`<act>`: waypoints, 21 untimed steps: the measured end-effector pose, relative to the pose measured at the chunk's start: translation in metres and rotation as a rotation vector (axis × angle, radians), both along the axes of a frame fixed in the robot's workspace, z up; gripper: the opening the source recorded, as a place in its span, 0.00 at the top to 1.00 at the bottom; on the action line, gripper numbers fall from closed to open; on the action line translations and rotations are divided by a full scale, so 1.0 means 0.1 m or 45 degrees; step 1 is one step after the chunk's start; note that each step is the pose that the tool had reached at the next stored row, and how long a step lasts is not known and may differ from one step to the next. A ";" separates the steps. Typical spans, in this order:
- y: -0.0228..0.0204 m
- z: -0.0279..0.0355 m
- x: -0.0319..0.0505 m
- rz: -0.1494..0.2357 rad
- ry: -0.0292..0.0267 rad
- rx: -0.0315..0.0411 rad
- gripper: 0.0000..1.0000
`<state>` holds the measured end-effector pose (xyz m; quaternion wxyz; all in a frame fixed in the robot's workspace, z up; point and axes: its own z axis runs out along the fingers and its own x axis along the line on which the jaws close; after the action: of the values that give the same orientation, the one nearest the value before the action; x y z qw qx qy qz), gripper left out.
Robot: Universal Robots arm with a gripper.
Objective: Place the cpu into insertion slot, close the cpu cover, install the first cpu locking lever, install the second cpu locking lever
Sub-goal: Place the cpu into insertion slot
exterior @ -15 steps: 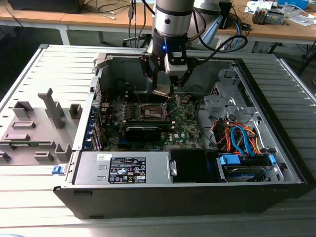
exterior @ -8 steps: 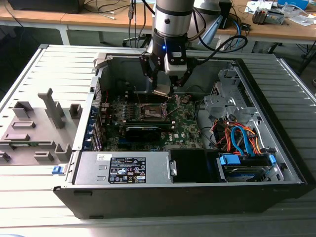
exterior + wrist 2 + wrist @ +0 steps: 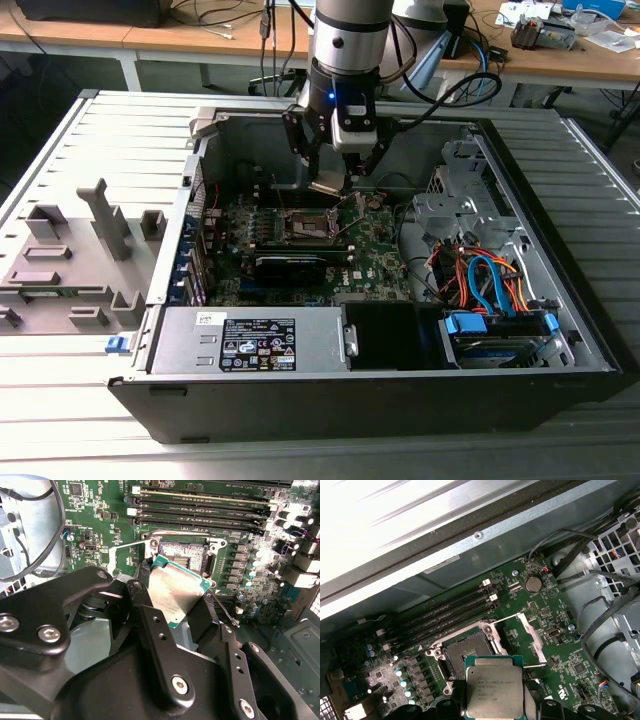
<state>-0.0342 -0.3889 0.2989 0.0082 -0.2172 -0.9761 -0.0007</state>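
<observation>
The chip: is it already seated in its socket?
No, in the second wrist view the gripper holds the chip clear of the board, and the socket lies bare.

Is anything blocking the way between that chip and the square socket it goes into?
Nothing visible does. The hand holds the cpu close to the insertion slot. The cpu cover is swung open to one side, leaving the contacts bare.

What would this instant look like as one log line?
gripper: shut on cpu | cpu: held near the insertion slot, not seated | cpu cover: open
</observation>
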 end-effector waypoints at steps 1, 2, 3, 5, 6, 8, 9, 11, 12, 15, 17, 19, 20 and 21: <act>0.000 0.000 0.000 -0.001 0.0000 0.0000 0.45; 0.000 0.000 0.000 -0.002 -0.0001 0.0000 0.45; 0.000 0.000 0.000 -0.003 0.0000 0.0000 0.45; 0.000 0.000 0.000 -0.006 0.0000 0.0000 0.45; 0.000 0.000 0.000 -0.007 -0.0001 0.0000 0.45; 0.000 0.000 0.000 -0.011 0.0000 0.0000 0.45; 0.000 0.000 0.000 -0.012 0.0000 0.0001 0.45; 0.000 0.000 0.000 -0.014 0.0000 0.0000 0.45; 0.000 0.000 0.000 -0.016 0.0000 0.0000 0.45; 0.000 0.000 0.000 -0.023 -0.0001 0.0000 0.45; 0.000 0.000 0.000 -0.025 -0.0001 0.0001 0.45; 0.000 0.000 0.000 -0.027 -0.0001 0.0001 0.45; 0.000 0.000 0.000 -0.028 0.0000 0.0000 0.45; 0.000 0.000 0.000 -0.029 0.0000 0.0000 0.45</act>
<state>-0.0342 -0.3889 0.2989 0.0082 -0.2284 -0.9735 -0.0008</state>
